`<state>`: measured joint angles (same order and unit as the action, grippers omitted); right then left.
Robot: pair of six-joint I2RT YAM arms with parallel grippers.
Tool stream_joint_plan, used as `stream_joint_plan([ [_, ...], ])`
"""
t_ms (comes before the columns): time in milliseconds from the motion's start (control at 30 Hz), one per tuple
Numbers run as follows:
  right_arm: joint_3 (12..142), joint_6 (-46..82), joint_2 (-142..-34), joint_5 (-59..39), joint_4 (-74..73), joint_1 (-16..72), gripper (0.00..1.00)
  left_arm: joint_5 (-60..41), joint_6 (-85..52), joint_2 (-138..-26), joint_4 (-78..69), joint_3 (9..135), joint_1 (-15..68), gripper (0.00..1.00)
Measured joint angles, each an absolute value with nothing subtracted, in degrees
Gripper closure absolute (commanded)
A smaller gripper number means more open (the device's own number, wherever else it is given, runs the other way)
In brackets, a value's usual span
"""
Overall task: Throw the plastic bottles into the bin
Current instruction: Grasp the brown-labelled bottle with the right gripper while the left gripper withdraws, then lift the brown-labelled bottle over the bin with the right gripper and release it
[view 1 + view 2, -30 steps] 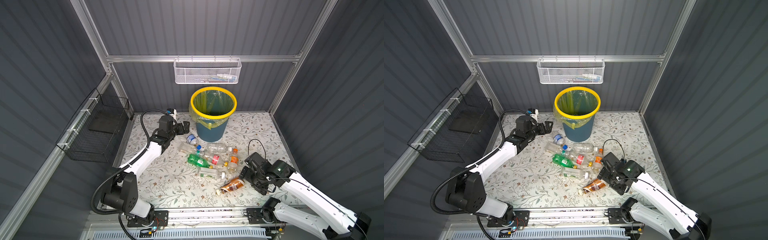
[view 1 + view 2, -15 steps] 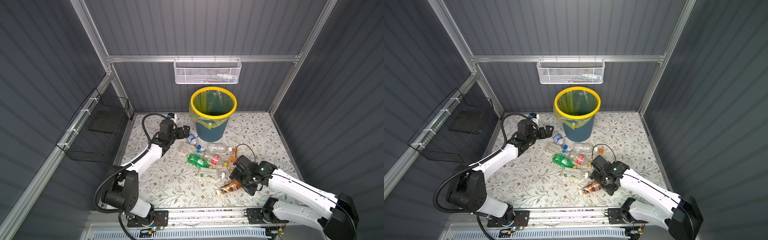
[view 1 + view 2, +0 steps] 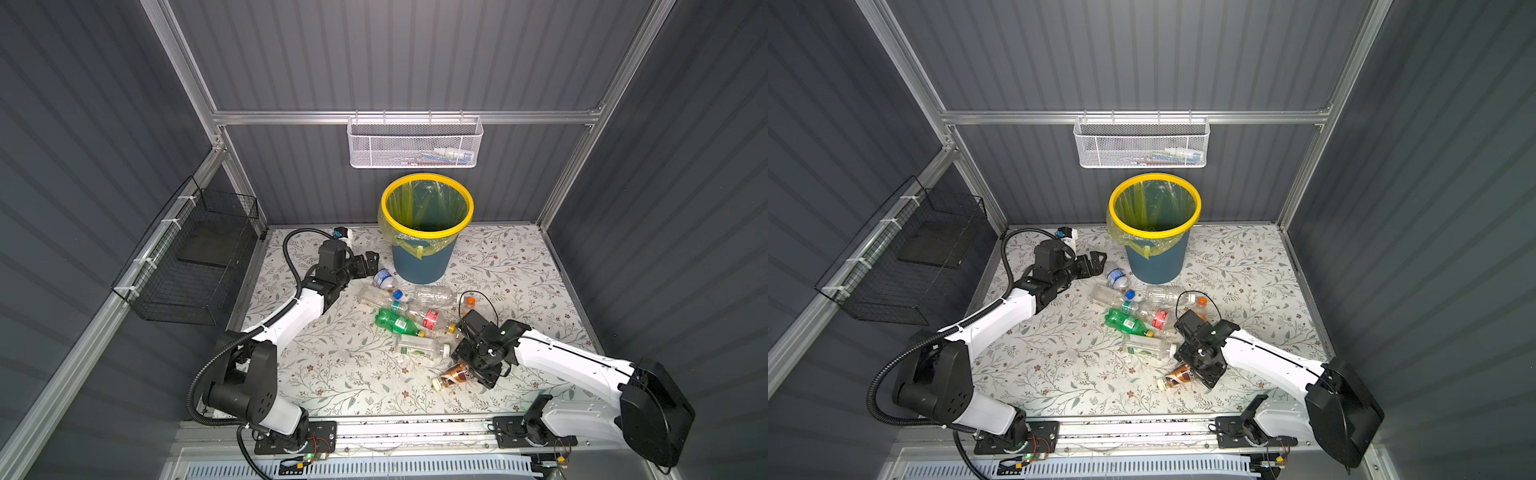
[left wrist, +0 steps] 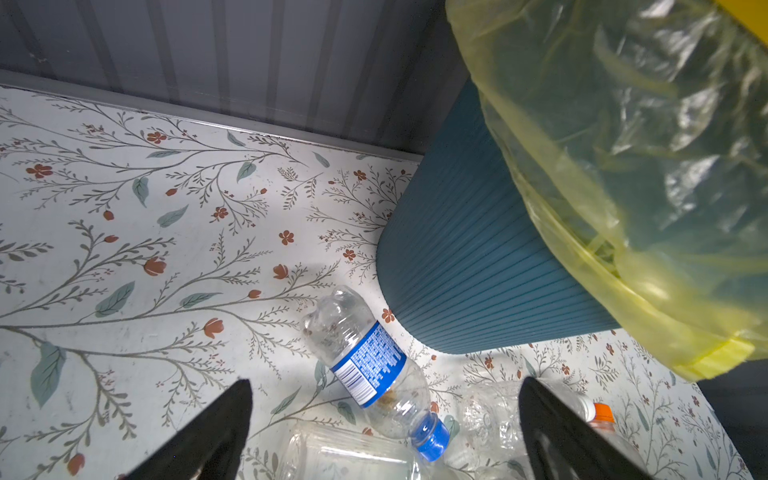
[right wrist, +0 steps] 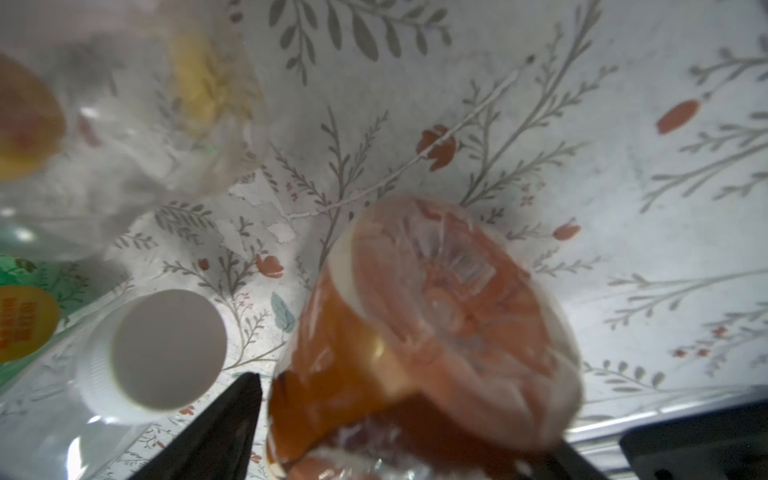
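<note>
Reference: round blue-grey plastic bin (image 3: 422, 266) (image 3: 1156, 266) (image 4: 478, 266) with a yellow rim and translucent yellow liner bag. I see it upright on the floral-patterned tabletop (image 3: 332, 365) and place everything from it.
Left gripper (image 3: 370, 264) (image 3: 1096, 264) (image 4: 384, 382): just left of the bin's base, low over the tabletop. Its jaws are spread wide and grip nothing.
Nearest bottle: clear plastic bottle with a blue label and blue cap (image 3: 384, 278) (image 3: 1116, 277) (image 4: 370, 365). It lies on its side just beside the bin's base, at its front left. In the left wrist view I see it between the black fingers (image 4: 224, 424).
Right gripper (image 3: 467, 368) (image 3: 1194, 368): well in front of the bin, slightly to its right. The jaws straddle a bottle, and one black finger (image 5: 224, 424) sits just beside its wall. I cannot tell whether they pinch it.
Straddled bottle: brown plastic bottle with an orange-brown label (image 3: 455, 376) (image 3: 1179, 376) (image 5: 415, 332), on its side.
Loose pile: green plastic bottle (image 3: 395, 322), clear bottle with a red label (image 3: 432, 320), and clear bottle with a green label and white cap (image 3: 419, 349) (image 5: 166, 349). All lie on their sides between the bin and the right gripper.
</note>
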<state>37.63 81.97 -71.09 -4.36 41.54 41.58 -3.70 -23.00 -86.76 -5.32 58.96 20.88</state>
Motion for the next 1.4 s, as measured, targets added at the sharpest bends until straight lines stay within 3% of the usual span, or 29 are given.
stream_joint_plan([
  [100, 35.8, 81.7, -71.7, -5.7, 40.1, 40.2, 0.24, -3.7, -23.0, -86.8, -5.2, 59.0, 20.9, 0.0],
  [333, 35.3, 78.0, -71.5, -5.6, 39.0, 36.3, 0.41, -3.7, -23.0, -86.8, -3.7, 59.0, 20.9, 0.0],
  [767, 35.4, 61.9, -61.9, -9.5, 33.0, 29.8, 0.47, -2.8, -22.6, -85.7, 3.5, 58.6, 20.9, 0.0],
  [1133, 48.5, 44.0, -52.6, -8.4, 38.0, 18.7, 0.48, -2.8, -23.2, -78.8, 7.3, 55.8, 20.9, 0.0],
  [1400, 57.3, 34.2, -49.1, -3.0, 38.1, 15.2, 0.47, -2.8, -22.9, -73.0, 10.5, 54.0, 20.9, 0.0],
])
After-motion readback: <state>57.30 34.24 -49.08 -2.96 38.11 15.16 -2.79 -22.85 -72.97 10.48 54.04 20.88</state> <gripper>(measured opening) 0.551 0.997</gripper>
